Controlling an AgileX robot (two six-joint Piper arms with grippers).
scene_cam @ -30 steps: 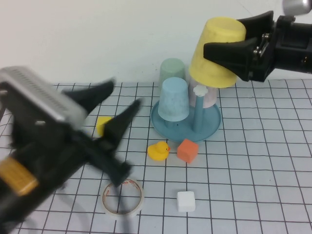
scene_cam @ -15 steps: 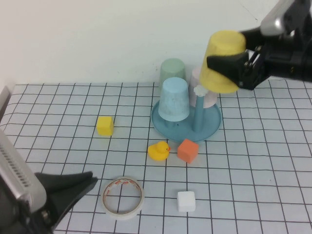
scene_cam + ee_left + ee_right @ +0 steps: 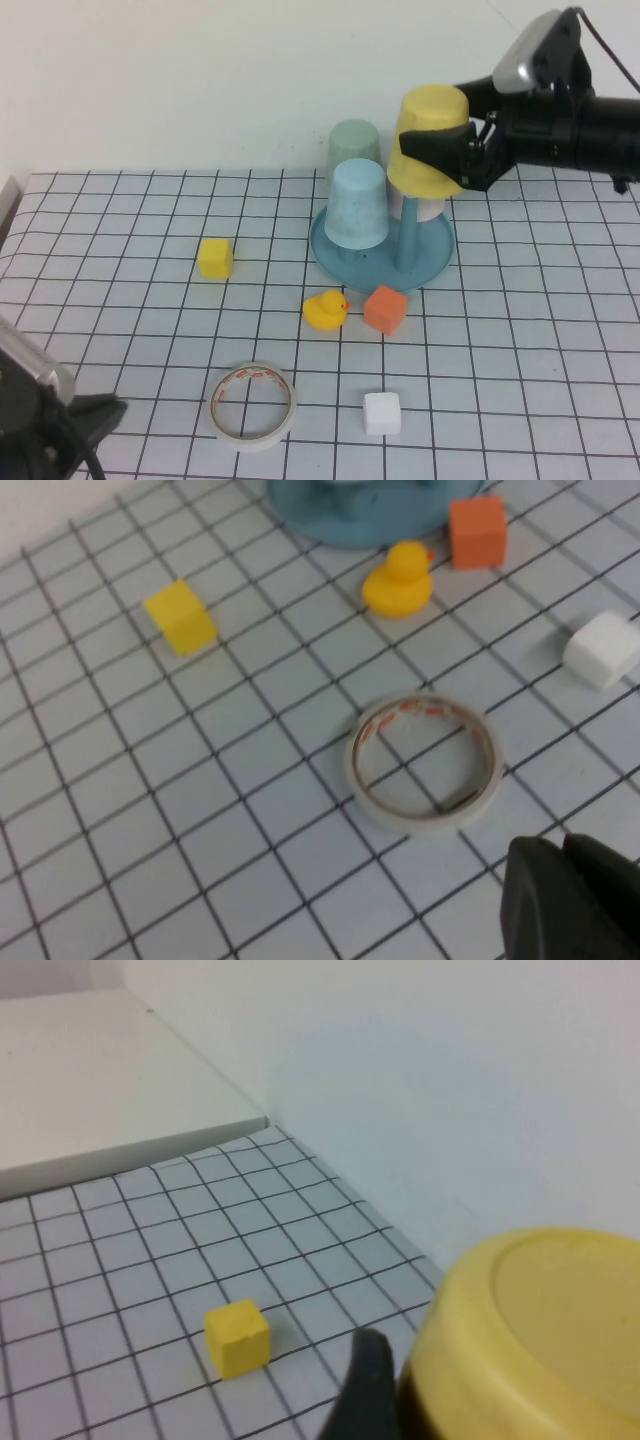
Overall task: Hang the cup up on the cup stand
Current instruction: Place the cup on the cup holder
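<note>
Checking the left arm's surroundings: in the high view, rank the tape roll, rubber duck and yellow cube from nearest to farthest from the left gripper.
From the left gripper, parked shut at the near-left corner:
1. Tape roll, just to its right.
2. Yellow cube, farther back on the left.
3. Rubber duck, toward the centre, before the cup stand.

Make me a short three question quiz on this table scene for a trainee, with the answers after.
1. Which gripper holds the yellow cup?
2. True or false: the rubber duck sits between the orange cube and the white cube.
3. How many cups already sit on the cup stand: A one, B three, C five?

Key: 1. The right gripper, above the stand; the left gripper is shut, well above the table. 2. False. 3. B.
</note>
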